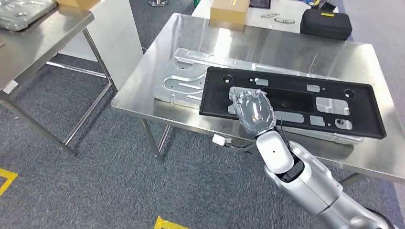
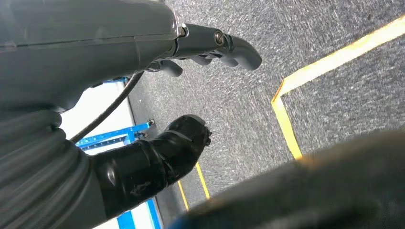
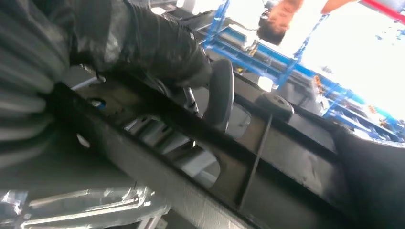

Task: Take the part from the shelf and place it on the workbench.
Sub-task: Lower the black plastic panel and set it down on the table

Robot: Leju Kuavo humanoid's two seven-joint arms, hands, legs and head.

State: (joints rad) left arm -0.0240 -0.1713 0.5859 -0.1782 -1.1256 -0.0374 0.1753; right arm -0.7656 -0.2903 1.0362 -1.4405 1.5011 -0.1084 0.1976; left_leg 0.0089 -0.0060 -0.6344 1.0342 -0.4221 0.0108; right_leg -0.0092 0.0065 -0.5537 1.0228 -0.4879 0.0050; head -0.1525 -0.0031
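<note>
The part (image 1: pixel 291 102), a long black plastic panel with cut-out windows and holes, was seen held up above the workbench (image 1: pixel 200 33), along its near edge and reaching toward the near right corner. It was held partly above a silvery metal plate (image 1: pixel 184 78), whose uncovered end lay toward the bench's left edge. The bench itself, a bright steel table, stood on grey carpet (image 1: pixel 95 181) marked with yellow tape.

The right hand (image 1: pixel 253 112), wrapped in clear film, was placed over the near left portion of the part. In the right wrist view, its dark fingers (image 3: pixel 157 43) were seen pressed against the part's ribbed edge (image 3: pixel 191 157), so a grip on the panel was judged to be in place, though full closure of the fingers could not be made out.

The left hand (image 2: pixel 205 45) was seen in its wrist view hanging over the floor, fingers apart and nothing held.

At the far edge of the bench, a cardboard box (image 1: pixel 229 10), a black zipped case (image 1: pixel 326 23) and a pair of glasses (image 1: pixel 278 19) were set. A second steel table (image 1: pixel 38 43) stood to the left.

The placing step was judged to be not yet done. For the next move, the fingers would need to keep their grip on the panel.
</note>
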